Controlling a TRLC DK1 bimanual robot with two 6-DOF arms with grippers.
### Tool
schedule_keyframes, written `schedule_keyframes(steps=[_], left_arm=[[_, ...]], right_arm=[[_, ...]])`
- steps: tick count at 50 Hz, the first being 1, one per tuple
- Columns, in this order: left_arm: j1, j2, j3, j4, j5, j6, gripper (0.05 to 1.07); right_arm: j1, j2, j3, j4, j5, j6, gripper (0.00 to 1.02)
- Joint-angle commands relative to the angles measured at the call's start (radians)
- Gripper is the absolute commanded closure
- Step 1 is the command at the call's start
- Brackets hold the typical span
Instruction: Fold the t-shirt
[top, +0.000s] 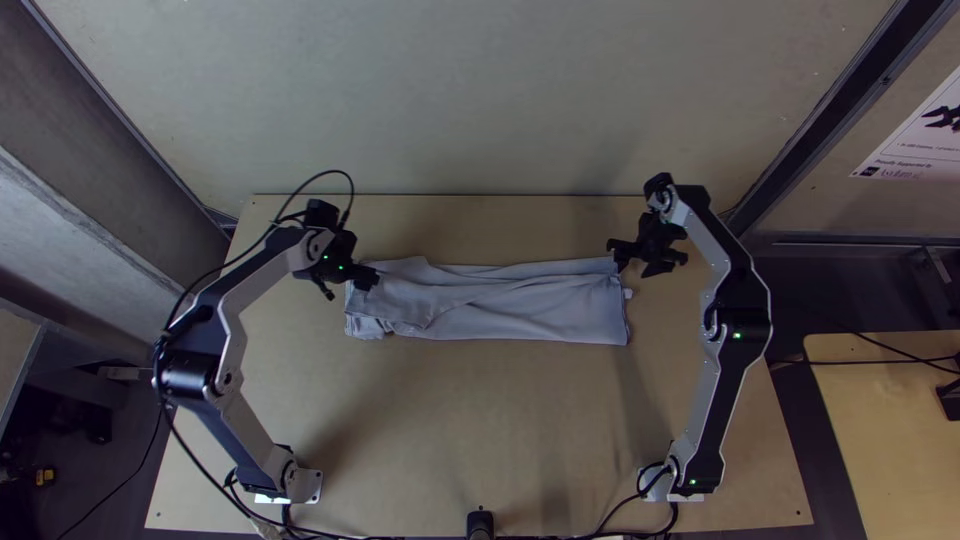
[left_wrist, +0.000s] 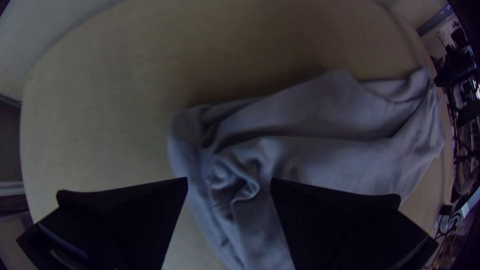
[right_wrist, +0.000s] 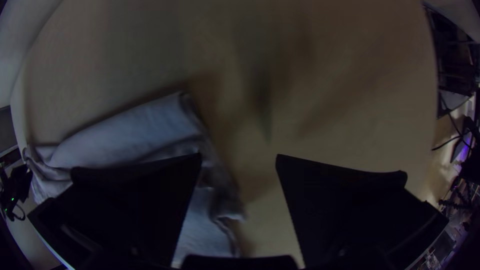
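The left gripper (top: 347, 287) is open over the left end of the shirt (top: 520, 300), which lies in a long folded strip nearer the table's (top: 480, 420) far edge. The right gripper (top: 637, 263) gapes at its right end.

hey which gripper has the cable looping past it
The left gripper, by the shirt's left end: a black cable arcs past it; the right gripper has none.

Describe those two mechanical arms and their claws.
The left arm and right arm have silver-grey links, black joints and small green lights; a black cable loops along the left one. The left gripper and right gripper each have two wide, flat black fingers.
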Motion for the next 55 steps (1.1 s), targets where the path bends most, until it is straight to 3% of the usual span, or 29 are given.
schedule_keyframes(steps=[1, 10, 17, 29, 44, 55], left_arm=[[0.044, -0.125, -0.026, -0.024, 0.027, -0.042, 0.09], [0.136, -0.188, -0.038, -0.159, 0.238, -0.089, 0.09], [0.231, -0.185, -0.079, -0.254, 0.449, -0.106, 0.09], [0.383, -0.173, -0.167, -0.26, 0.633, -0.071, 0.09], [0.461, 0.028, -0.142, -0.259, 0.799, -0.062, 0.09], [0.403, 0.14, -0.115, -0.207, 0.82, -0.063, 0.09]], right_arm=[[-0.019, -0.133, -0.018, 0.003, 0.02, -0.033, 0.03], [-0.032, -0.293, -0.071, 0.012, 0.02, -0.016, 0.03], [-0.047, -0.371, -0.102, 0.003, 0.054, 0.007, 0.03], [-0.11, -0.51, -0.145, 0.003, 0.051, 0.025, 0.03], [-0.124, -0.647, -0.226, 0.003, 0.051, 0.024, 0.03], [-0.125, -0.708, -0.315, 0.003, 0.051, 0.015, 0.03]])
